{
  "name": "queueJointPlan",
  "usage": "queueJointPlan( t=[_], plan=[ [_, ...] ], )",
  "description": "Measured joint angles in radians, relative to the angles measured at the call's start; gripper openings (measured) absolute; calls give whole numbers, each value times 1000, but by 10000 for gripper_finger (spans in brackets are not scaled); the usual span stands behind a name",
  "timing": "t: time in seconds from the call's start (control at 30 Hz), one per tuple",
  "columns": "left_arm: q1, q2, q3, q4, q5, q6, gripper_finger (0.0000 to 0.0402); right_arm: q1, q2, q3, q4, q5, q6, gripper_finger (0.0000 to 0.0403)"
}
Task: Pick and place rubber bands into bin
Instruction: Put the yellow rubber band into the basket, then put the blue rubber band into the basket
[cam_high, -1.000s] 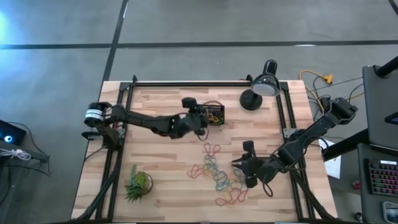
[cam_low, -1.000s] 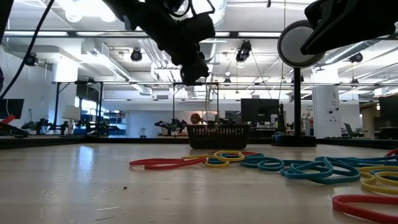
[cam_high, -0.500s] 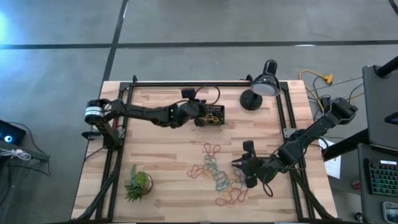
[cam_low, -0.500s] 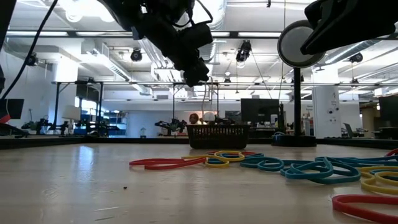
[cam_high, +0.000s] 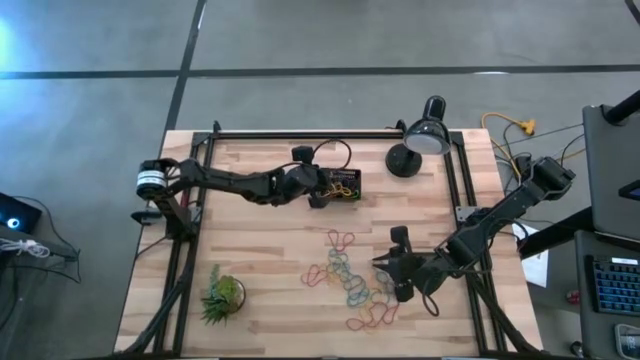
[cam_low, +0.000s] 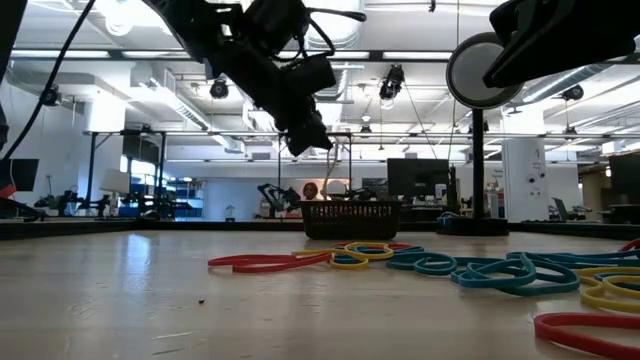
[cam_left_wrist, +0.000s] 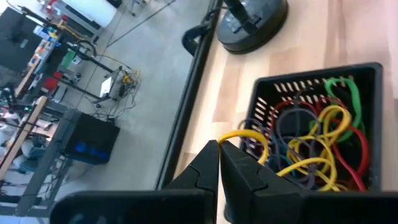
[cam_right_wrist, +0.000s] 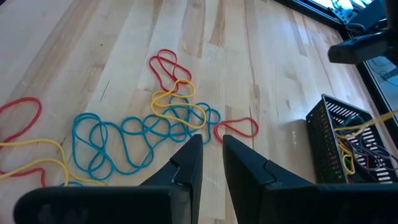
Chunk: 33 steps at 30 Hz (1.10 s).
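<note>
Left gripper clamped on 1 yellow band beside the bin (several bands inside). Right gripper slightly parted, empty, above loose bands.

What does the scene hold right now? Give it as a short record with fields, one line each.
left gripper: shut on a yellow rubber band, above the small black slotted bin
bin contents: tangled bands in yellow, red, green, blue
right gripper: slightly parted, empty, above the loose coloured rubber bands on the wooden table
black desk lamp: far side of table
spiky green plant: near left corner
</note>
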Motion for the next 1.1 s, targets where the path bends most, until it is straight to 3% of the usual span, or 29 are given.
queueJointPlan(
  t=[0.23,0.57,0.9,1.1],
  plan=[
    [5,0,-36,-6,45,0,0,0,0,0,2,3,3,56],
    [31,2,-45,-66,223,-24,5,0,0,0,22,7,0,56],
    [52,51,-42,-62,212,-56,94,0,0,0,38,25,2,56],
    [46,30,-24,-63,203,-73,124,0,0,0,37,25,0,56]
  ],
)
